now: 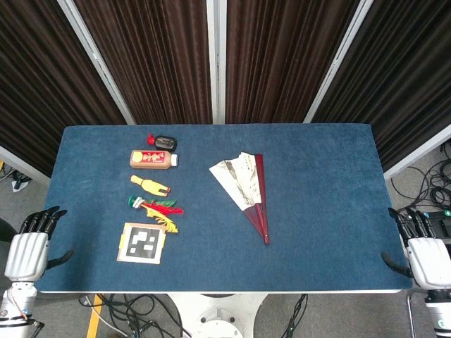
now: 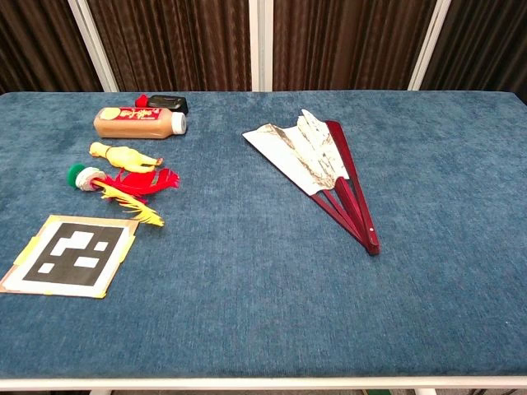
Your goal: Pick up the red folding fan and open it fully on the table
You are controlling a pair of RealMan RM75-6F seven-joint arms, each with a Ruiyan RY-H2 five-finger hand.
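The left hand (image 1: 28,248) hangs just off the near left corner of the worktop (image 1: 324,232), fingers spread a little and pointing away from the robot, holding nothing and touching nothing. The right hand (image 1: 421,248) sits the same way off the near right corner, fingers apart and empty. Both show only in the head view; the chest view catches neither.

The red folding fan (image 1: 245,189) lies flat near the middle of the blue worktop, well apart from both hands. It is only partly spread: a narrow wedge of pale printed paper fans toward the far left, while the red ribs gather at a pivot pointing toward the near edge.

Left of the fan there is a cluster: a small black object (image 1: 165,143) at the far side, a brown bottle (image 1: 153,159) on its side just nearer, then a yellow toy (image 1: 149,186), a feathered shuttlecock (image 1: 156,209) in red, yellow and green, and a square marker card (image 1: 142,243) closest to the near edge.

Bare blue cloth stretches between the fan and the right edge, and along the near edge in front of the fan.
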